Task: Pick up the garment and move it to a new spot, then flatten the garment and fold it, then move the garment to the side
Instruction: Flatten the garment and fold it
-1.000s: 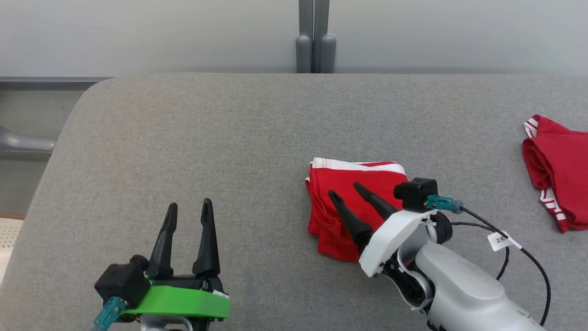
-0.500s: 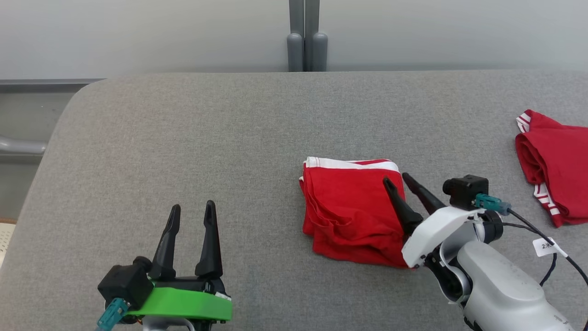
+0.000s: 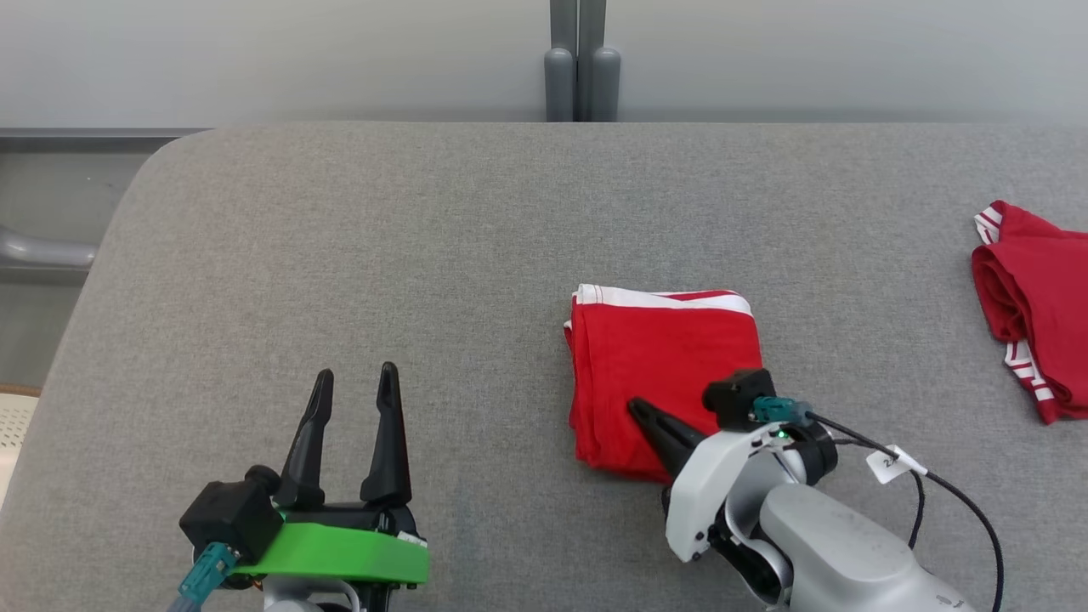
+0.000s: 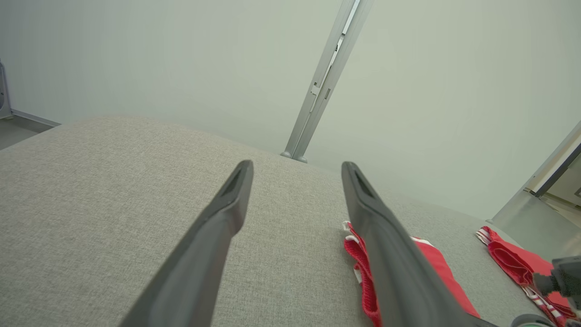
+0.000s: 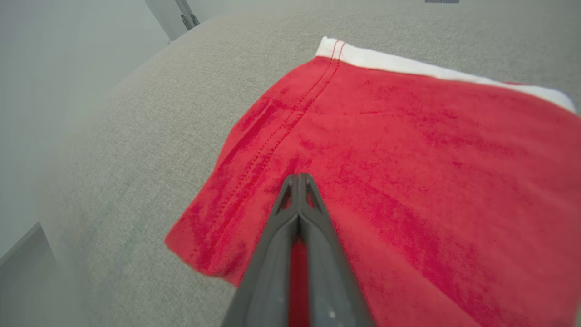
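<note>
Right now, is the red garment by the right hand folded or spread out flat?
Folded: the red garment is a compact rectangle, with stacked layer edges showing along its left side.

A broad bench [image 3: 382, 255] covered in grey woven fabric, its far left corner rounded, carries two pieces of clothing. A folded red garment [image 3: 663, 365] with a white band along its far edge lies flat, right of the middle and towards the near side. Well apart from it, further right, a second red garment [image 3: 1028, 297] with white-striped trim lies folded.
</note>
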`<state>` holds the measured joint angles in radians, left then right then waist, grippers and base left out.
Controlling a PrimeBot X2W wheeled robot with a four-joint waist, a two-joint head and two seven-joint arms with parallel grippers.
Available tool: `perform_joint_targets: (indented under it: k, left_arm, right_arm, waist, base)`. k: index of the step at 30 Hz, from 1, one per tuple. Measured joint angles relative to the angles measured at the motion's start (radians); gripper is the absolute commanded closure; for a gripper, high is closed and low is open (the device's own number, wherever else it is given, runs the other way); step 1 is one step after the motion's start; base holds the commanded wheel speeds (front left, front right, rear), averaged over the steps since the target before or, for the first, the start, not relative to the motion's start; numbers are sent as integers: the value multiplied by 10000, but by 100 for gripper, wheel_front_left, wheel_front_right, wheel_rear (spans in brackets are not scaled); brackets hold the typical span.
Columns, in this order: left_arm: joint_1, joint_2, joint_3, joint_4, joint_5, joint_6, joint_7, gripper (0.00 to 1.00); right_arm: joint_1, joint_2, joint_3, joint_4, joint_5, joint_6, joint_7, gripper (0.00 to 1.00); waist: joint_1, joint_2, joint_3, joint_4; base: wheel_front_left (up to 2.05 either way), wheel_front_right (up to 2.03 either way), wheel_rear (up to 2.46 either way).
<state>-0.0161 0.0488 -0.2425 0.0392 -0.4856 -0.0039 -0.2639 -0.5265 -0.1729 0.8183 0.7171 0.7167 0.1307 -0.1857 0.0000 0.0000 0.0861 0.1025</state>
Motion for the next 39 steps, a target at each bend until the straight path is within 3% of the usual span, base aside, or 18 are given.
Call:
perform_joint_targets:
  k: [12, 16, 20, 21, 23, 24, 30, 39]
  left_arm:
    - [-53, 0, 65, -48, 0, 12, 0, 0]
    - [-52, 0, 119, -54, 0, 35, -2, 0]
    - [-50, 0, 178, -38, 46, 31, 0, 0]
    - [-50, 0, 190, -25, 71, 29, -2, 0]
    - [-52, 0, 234, 17, 134, -2, -2, 0]
    - [-55, 0, 253, 40, 167, -6, 0, 0]
    - [-238, 0, 493, 303, 458, -61, -2, 0]
    - [36, 0, 713, 458, 692, 12, -2, 0]
  right_arm:
    - [-112, 267, 1925, 274, 832, 0, -198, 100]
    - [-481, 196, 1894, 167, 784, 0, -589, 100]
    - [-598, 29, 1193, -171, 472, 2, -721, 100]
    - [-594, -8, 865, -314, 347, 0, -727, 81]
    - [-582, -128, -98, -832, -182, 2, -759, 13]
    - [-525, -169, -506, -1005, -437, 0, -765, 0]
    - [725, -42, -3379, -2462, -2284, 0, -771, 0]
    - [2931, 456, -6247, -4635, -4159, 0, -769, 0]
  waist:
    - [0, 0, 90, 59]
    - [0, 0, 66, -59]
    - [0, 0, -3, -232]
    - [0, 0, -21, -276]
    - [0, 0, -65, -399]
    - [0, 0, -84, -450]
    - [0, 0, -277, -835]
    - [0, 0, -588, -1388]
  base:
    - [0, 0, 0]
    - [0, 0, 0]
    - [0, 0, 0]
    - [0, 0, 0]
    - [0, 0, 0]
    - [0, 0, 0]
    - [0, 0, 0]
    - [0, 0, 0]
